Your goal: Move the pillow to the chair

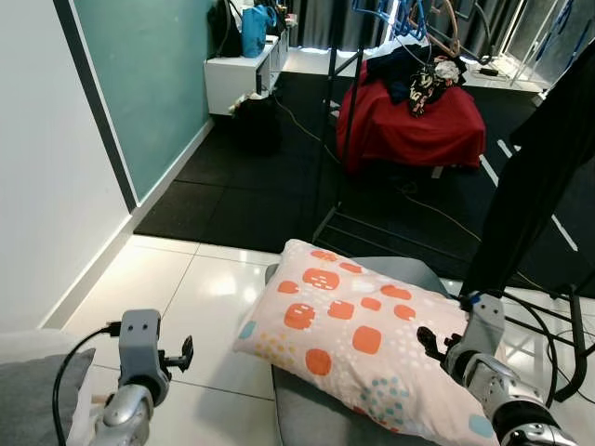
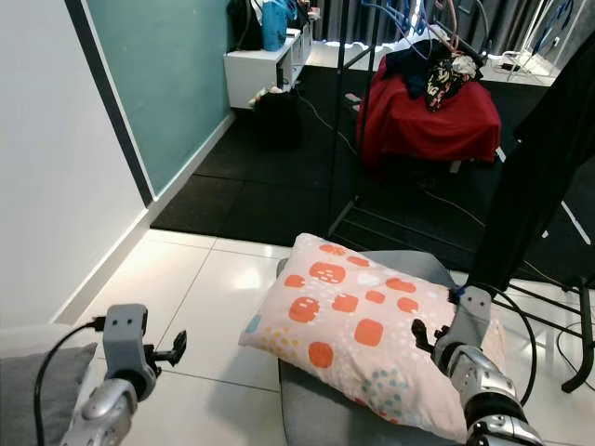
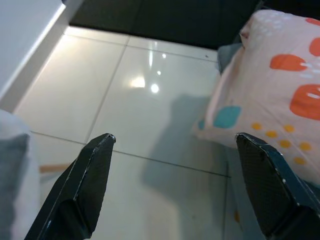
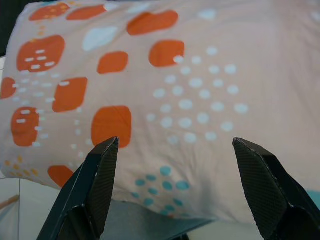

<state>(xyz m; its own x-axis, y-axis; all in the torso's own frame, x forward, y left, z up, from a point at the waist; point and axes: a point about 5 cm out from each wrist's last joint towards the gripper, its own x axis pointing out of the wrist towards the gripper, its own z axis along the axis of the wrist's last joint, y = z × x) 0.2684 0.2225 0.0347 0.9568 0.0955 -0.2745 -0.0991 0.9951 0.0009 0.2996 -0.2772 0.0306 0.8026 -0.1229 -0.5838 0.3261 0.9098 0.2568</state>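
The pillow [image 1: 358, 339], pale pink with orange patches and white and teal dots, is seen lying flat on the grey chair [image 1: 321, 409], overhanging the seat's edge nearest the left gripper. No writing or label can be read on it.

The right gripper [image 4: 175, 160] is held just above the pillow's near side, fingers spread wide and released, nothing grasped. The teal dots near the pillow's edge are shown clearly in the right wrist view.

The left gripper [image 3: 172, 155] is held beside the pillow over the white tiled floor [image 3: 125, 100], fingers spread, empty.

Beyond the pillow, a red-covered seat [image 1: 414, 125] piled with clothes is seen in the eye views.
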